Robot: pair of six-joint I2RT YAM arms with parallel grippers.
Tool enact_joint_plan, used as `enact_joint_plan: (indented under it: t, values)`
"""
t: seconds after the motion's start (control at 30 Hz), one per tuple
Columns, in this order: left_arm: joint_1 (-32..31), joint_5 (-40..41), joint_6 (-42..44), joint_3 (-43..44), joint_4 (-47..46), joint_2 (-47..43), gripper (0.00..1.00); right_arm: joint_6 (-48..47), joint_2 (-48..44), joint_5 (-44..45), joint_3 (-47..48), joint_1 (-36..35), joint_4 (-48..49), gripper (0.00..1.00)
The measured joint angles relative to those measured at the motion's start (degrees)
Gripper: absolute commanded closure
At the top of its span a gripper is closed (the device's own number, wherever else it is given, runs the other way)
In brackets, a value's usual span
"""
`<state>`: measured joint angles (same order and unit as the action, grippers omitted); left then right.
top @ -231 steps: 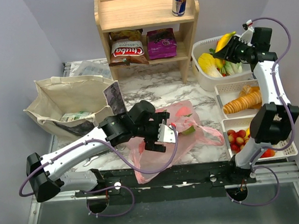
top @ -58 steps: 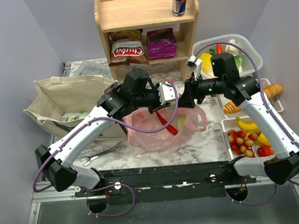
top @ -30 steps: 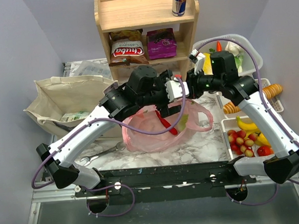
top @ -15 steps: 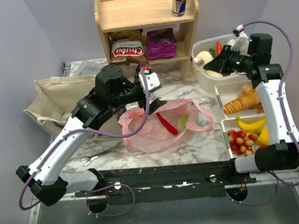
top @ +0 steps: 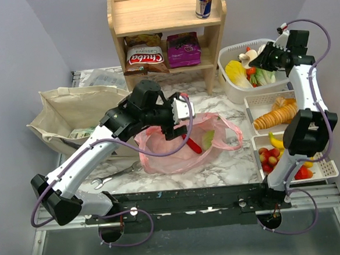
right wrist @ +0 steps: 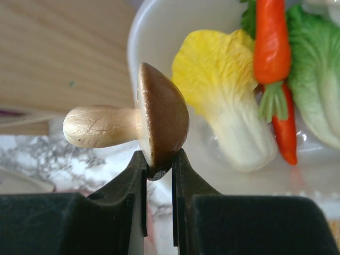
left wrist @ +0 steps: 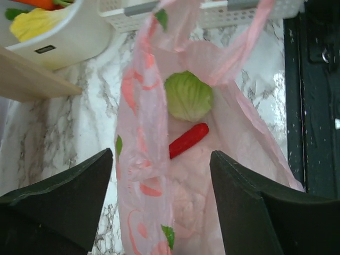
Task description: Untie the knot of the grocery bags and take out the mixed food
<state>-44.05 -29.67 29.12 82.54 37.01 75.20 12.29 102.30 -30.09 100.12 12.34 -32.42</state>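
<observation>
While the pink bag (top: 177, 153) is lying slack and open-mouthed on the marble counter (top: 231, 170), midway along the near edge, the left gripper (top: 175, 124) is held just above its far rim. In the left wrist view the gripper (left wrist: 160, 159) is seen spread wide with nothing held; a fold of the bag's printed film (left wrist: 141, 159) runs up between the fingers, and whether it is touched cannot be told. Inside the bag a red pepper (left wrist: 188, 141) is seen lying just beside a green cabbage head (left wrist: 187, 95). One handle loop (top: 232, 139) is spread flat toward the right edge. The right gripper (top: 259, 56) is raised over the white tub (top: 230, 48) at the far right corner. Its jaws (right wrist: 158, 159) are closed to a narrow gap on the brown cap of a mushroom (right wrist: 154, 127), whose pale stem is pointed sideways. Within the tub a yellow-white leaf (right wrist: 223, 90), a carrot (right wrist: 268, 42) and green leaves (right wrist: 319, 79) are seen. The canvas tote (top: 75, 108) is slumped at the left edge with a snack bag (top: 86, 132) inside. A wrench (top: 112, 177) is lying by the near edge, left of the pink bag.
</observation>
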Motion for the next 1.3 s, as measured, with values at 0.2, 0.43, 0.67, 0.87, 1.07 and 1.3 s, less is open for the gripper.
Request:
enact_joint_plan:
  t: [0.2,0.43,0.67,0.87,1.07,1.3]
  values:
    - [-3.0,-2.4,9.6,-5.3,3.4,-1.0,0.34,-0.4,11.4,4.5,10.7,0.0,-1.0,0.18]
    - [-7.8,-3.0,18.8,-6.3,7.5,-2.2,0.66,-6.5,5.6,-8.2,6.4,0.1,-6.9,0.15]
    - [-9.7,-2.7,24.0,-11.3,7.4,-2.3,0.70,-27.3,-8.4,-20.9,-0.6,-9.0,-29.3,0.11]
    - [-9.6,-0.9,25.9,-13.6,4.6,1.9,0.64,-33.9,-19.8,-21.9,-7.2,-15.7,-37.7,0.07]
    - [-9.6,1.5,27.7,-19.0,-1.6,4.4,0.47,-35.9,-24.4,-21.4,-10.5,-18.5,-39.1,0.11]
    - [-9.6,3.2,31.3,-17.5,-7.5,12.4,0.32,-34.9,-24.7,-17.2,-21.9,-24.0,-39.4,0.99]
